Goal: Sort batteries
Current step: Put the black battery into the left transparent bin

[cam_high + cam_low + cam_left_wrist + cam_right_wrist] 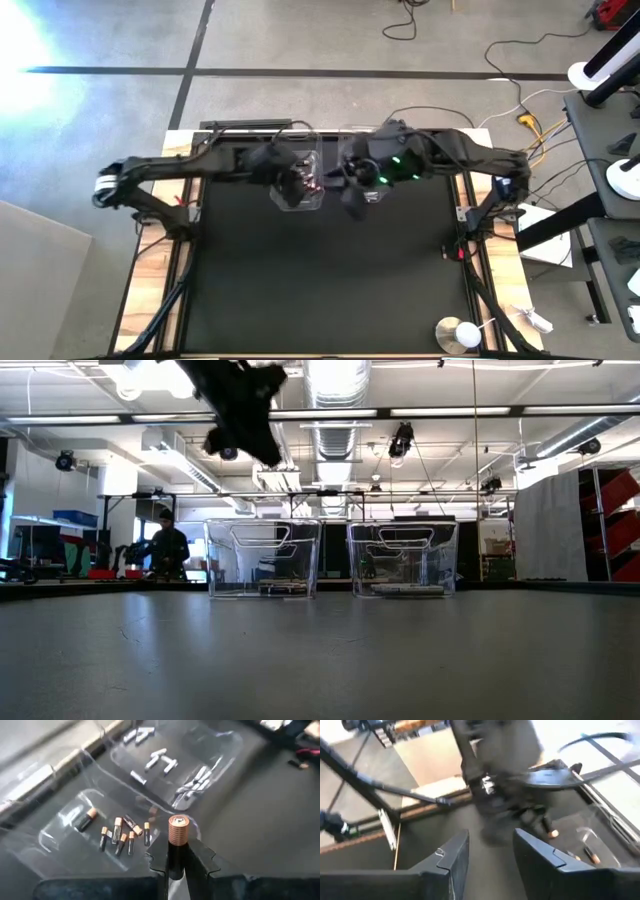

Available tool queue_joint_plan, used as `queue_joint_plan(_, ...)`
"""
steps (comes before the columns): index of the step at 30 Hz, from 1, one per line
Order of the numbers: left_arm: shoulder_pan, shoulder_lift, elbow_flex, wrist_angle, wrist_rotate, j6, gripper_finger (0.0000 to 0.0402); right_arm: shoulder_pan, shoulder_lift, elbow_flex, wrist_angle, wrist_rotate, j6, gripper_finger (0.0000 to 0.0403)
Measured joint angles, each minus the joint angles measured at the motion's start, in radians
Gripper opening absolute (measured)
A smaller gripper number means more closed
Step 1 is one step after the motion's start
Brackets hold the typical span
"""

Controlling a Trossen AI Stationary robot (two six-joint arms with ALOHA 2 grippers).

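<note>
Two clear tubs stand side by side at the table's far middle. The left tub (297, 182) (90, 840) holds several dark batteries with copper ends (120, 836). The right tub (367, 172) (170, 760) holds several silver batteries (192, 782). My left gripper (177, 865) (296, 186) hangs over the left tub, shut on a copper-ended battery (178, 831). My right gripper (491, 855) (356, 198) is open and empty, high up near the right tub. The low view shows both tubs (263, 557) (402, 557) resting on the table. My left gripper pinches one battery by its dark body (175, 854) between its two fingertips. The battery lies along the fingers, and its copper end (178, 824) sticks out past them. The fingers slant down toward the tubs. The battery is lifted clear, above the left tub's near rim.
The black mat (330, 280) stretches bare from the tubs to the near edge. A small white thing with a round base stands at the near right corner. A person (167, 548) stands in the room beyond the table. Cables (520, 110) run past the far right edge.
</note>
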Motion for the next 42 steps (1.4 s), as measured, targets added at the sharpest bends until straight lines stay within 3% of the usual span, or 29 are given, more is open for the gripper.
queue_joint_plan(6, 0.139, 0.224, 0.124, -0.093, 0.064, 0.066, 0.0015, 0.102, -0.035, -0.001, -0.239, 0.146, 0.084, 0.0142)
queue_joint_plan(12, 0.201, 0.423, 0.256, -0.212, 0.118, 0.319, 0.0015, 0.247, -0.029, -0.031, -0.493, 0.385, 0.302, 0.0131)
queue_joint_plan(24, 0.332, 0.608, 0.319, -0.27, 0.213, 0.469, 0.0019, 0.543, -0.052, -0.048, -0.545, 0.612, 0.556, 0.011)
queue_joint_plan(35, 0.384, 0.755, 0.398, -0.289, 0.226, 0.513, 0.0019, 0.57, -0.05, -0.054, -0.547, 0.638, 0.669, 0.0079)
queue_joint_plan(42, 0.391, 0.776, 0.445, -0.292, 0.228, 0.555, 0.0019, 0.576, -0.05, -0.054, -0.547, 0.636, 0.703, 0.0062)
